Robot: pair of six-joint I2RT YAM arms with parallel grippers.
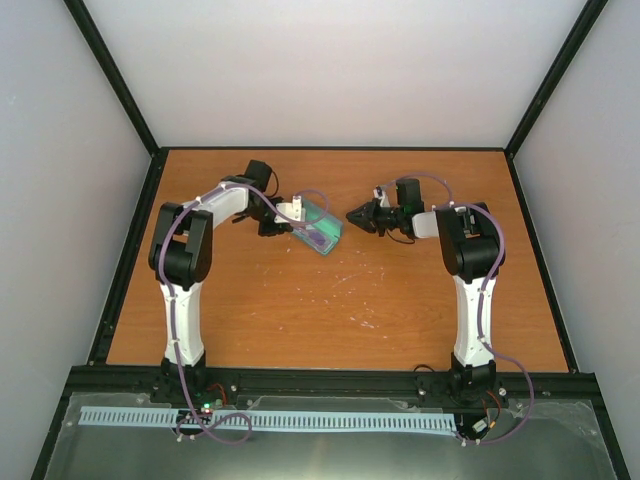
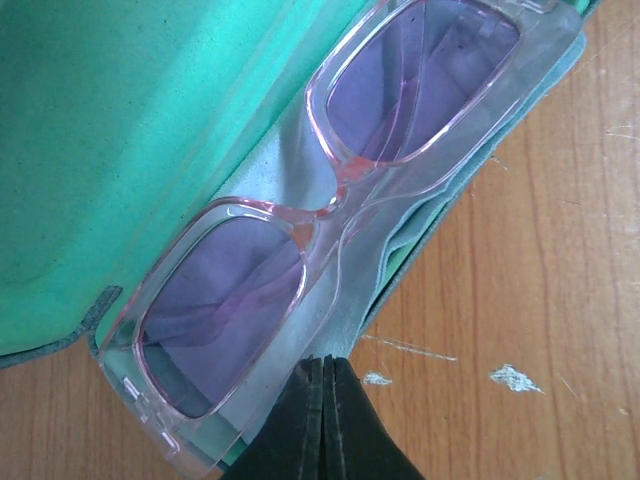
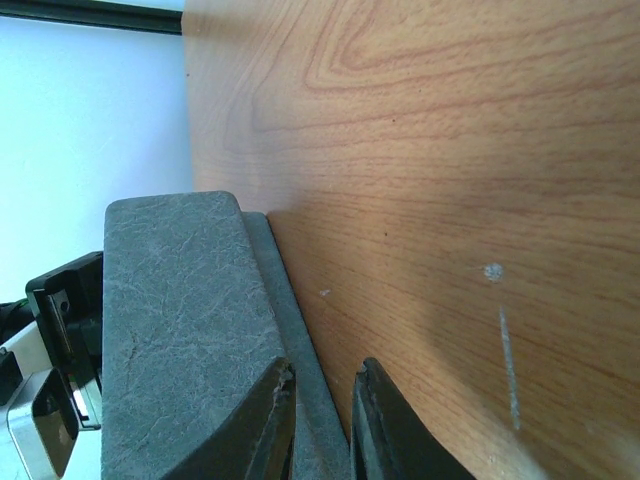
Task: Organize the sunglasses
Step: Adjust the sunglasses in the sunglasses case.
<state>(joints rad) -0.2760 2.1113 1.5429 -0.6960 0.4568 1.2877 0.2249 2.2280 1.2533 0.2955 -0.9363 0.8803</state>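
My left fingers (image 2: 300, 430) are pressed tight together, with only a thin line between them. Their tips touch the near edge of the sunglasses (image 2: 330, 200), and I cannot tell if they pinch anything thin there. The sunglasses lie at 12 o'clock from those fingers. They are see-through pink with purple lenses, and they run slanted from 7 o'clock to 1 o'clock. They rest on a pale cloth (image 2: 285, 130) inside the open case (image 2: 120, 120), which is green inside. The brown table (image 2: 540, 300) shows at 3 o'clock.

My right fingers (image 3: 385, 430) are a tiny bit apart. A thin grey edge of the case (image 3: 180, 330) sits in the gap, but I cannot tell if I am squeezing it. The rest of the grey case stands at 9 o'clock from them.

From above, the case (image 1: 322, 230) lies near the middle of the table (image 1: 330, 310), a little toward 12 o'clock. My left fingers are at its 9 o'clock side and my right fingers at its 3 o'clock side.
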